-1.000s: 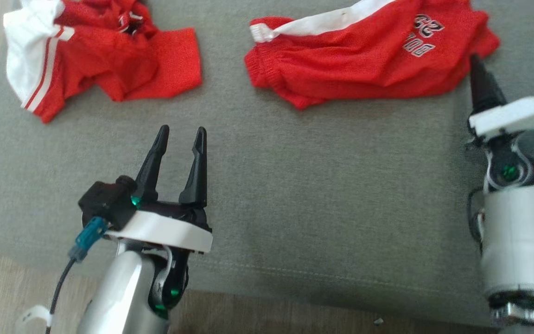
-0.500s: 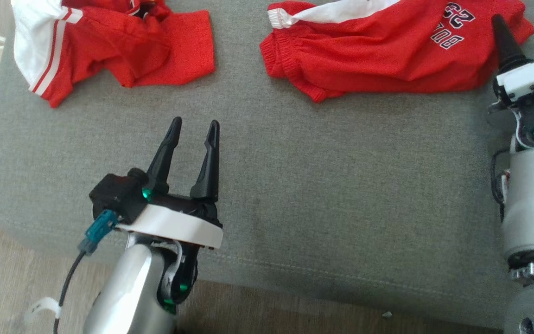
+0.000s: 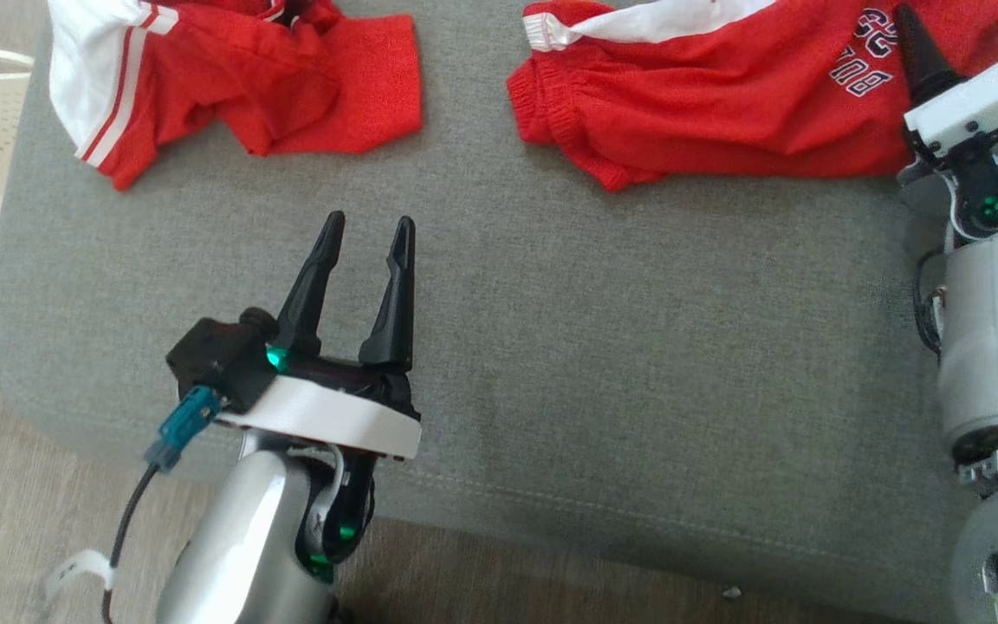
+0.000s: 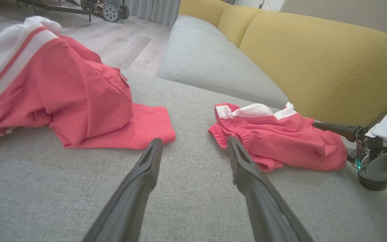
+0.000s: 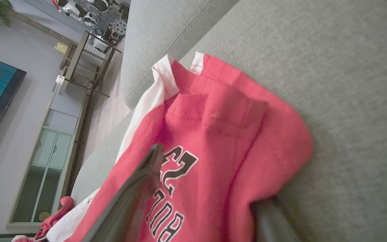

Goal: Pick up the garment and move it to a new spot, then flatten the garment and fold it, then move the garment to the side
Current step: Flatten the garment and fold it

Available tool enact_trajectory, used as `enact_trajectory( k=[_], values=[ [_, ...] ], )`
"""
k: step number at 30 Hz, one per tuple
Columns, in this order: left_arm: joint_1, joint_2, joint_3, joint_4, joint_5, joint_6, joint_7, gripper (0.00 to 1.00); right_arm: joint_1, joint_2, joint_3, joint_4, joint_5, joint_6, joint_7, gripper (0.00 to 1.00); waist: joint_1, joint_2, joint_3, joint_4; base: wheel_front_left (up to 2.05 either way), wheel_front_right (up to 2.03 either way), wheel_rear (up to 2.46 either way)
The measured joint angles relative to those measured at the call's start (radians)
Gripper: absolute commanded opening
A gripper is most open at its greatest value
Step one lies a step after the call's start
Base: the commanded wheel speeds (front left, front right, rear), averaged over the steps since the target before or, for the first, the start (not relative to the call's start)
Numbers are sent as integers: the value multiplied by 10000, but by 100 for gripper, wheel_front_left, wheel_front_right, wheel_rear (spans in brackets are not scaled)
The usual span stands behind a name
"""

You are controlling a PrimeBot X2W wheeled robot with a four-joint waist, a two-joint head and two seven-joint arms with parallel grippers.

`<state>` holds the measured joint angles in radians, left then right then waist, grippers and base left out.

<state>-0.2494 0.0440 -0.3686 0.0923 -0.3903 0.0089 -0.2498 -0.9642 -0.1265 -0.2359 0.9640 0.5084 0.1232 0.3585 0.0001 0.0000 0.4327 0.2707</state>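
red shorts (image 3: 724, 104) bunched at the far right of the grey cushion (image 3: 638, 347). printed corner straddled by the right tool (image 5: 210, 174), wide open, gripping nothing. left tool (image 3: 366, 227) open, empty, well apart. risk: pinching one loose layer only, so unfolding or slipping on lifting.

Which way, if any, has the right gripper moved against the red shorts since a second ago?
Yes. The right gripper advanced up the head view, from the red shorts' near edge to beside their lettering.
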Motion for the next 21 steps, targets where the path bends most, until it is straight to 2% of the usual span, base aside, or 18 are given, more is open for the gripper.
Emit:
enact_trajectory(
  k=[1,10,21],
  values=[
    [-1,0,-2,-4,0,0,0,100,-39,0,2,71,-73,0,-52,0,0,0,-12,12,0,0,0],
    [8,-2,132,2,-2,12,0,100,89,249,-176,324,107,4,-1346,0,0,0,-314,-176,0,0,0],
    [269,-4,299,52,19,0,0,100,1276,424,-951,360,447,12,-3045,0,0,0,-1001,-832,0,0,0]
  ],
)
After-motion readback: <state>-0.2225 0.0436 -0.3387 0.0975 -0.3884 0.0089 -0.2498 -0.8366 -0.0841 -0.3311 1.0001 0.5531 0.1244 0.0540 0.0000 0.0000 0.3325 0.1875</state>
